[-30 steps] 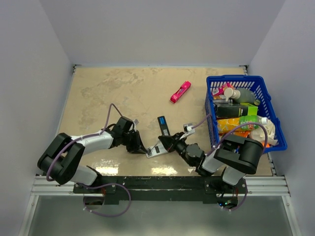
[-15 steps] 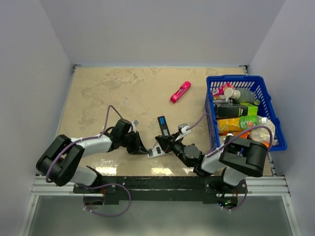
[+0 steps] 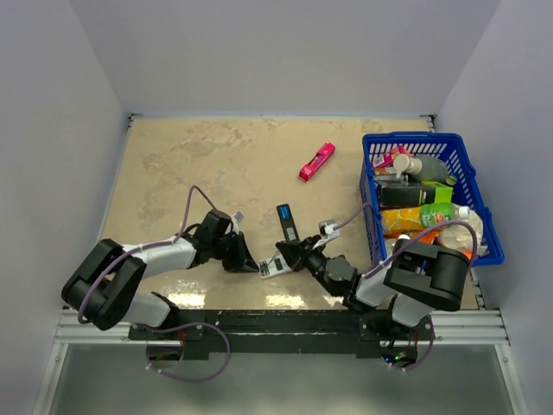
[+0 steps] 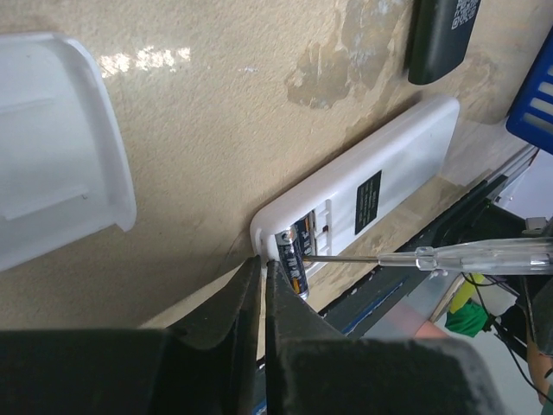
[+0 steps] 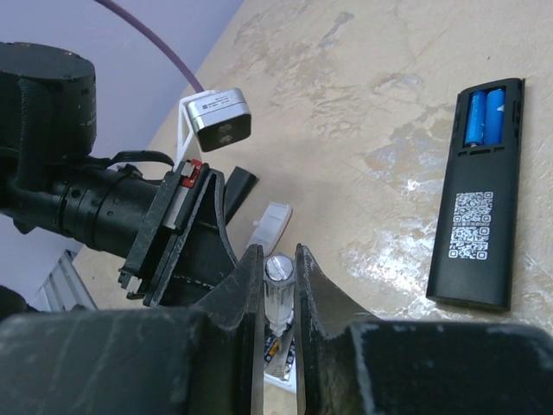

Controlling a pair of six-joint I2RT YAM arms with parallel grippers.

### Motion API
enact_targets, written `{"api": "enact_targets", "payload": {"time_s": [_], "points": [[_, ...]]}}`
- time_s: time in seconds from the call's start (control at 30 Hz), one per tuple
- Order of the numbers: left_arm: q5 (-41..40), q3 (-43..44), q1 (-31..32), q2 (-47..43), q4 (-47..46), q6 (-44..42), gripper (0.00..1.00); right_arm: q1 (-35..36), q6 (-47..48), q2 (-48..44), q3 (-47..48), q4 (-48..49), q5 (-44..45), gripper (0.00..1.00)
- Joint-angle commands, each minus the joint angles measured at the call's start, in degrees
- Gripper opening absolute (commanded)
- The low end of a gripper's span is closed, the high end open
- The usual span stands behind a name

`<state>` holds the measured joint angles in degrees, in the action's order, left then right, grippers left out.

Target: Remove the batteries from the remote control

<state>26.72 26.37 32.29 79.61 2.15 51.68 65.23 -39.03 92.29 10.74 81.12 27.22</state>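
A white remote [image 4: 371, 186] lies face down with its battery bay open; two dark batteries sit in the bay. My left gripper [image 4: 262, 264] is shut, its tips against the remote's near end. My right gripper [image 5: 278, 259] is shut on a clear-handled screwdriver [image 5: 278, 285], whose metal shaft [image 4: 363, 257] reaches into the bay beside the batteries. A black remote [image 5: 479, 199] lies open further back with two blue batteries [image 5: 484, 117] in it. In the top view both grippers meet at the white remote [image 3: 275, 264] near the front edge.
A white cover [image 4: 52, 164] lies left of my left gripper. A pink object [image 3: 317, 161] lies mid-table. A blue basket [image 3: 371, 186] full of packages stands at the right. The table's front rail [image 3: 276, 322] is close below the grippers.
My right gripper with the screwdriver shifted slightly left, then back a little. The left gripper and the white remote have barely moved.
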Motion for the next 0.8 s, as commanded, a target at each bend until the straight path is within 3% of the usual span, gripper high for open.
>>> {"api": "enact_targets", "payload": {"time_s": [0.0, 0.3, 0.57, 0.77], "points": [[1.8, 0.5, 1.1, -1.6, 1.2, -1.2, 0.0, 0.4, -0.1, -4.5, 2.4, -7.6, -2.0, 0.0], [-3.7, 6.8, 1.0, -3.5, 11.6, -5.1, 0.0, 0.3, 3.2, -6.8, 8.4, -15.8, -2.3, 0.0], [-16.6, 12.6, 0.0, -4.0, 24.0, -7.6, 0.0, 0.2, 5.0, -4.2, 12.0, -17.8, -2.2, 0.0], [-17.3, 12.7, -5.5, -5.6, 26.6, -9.7, 0.0, -0.2, 7.5, -3.7, 15.2, -20.6, -2.9, 0.0]]}}
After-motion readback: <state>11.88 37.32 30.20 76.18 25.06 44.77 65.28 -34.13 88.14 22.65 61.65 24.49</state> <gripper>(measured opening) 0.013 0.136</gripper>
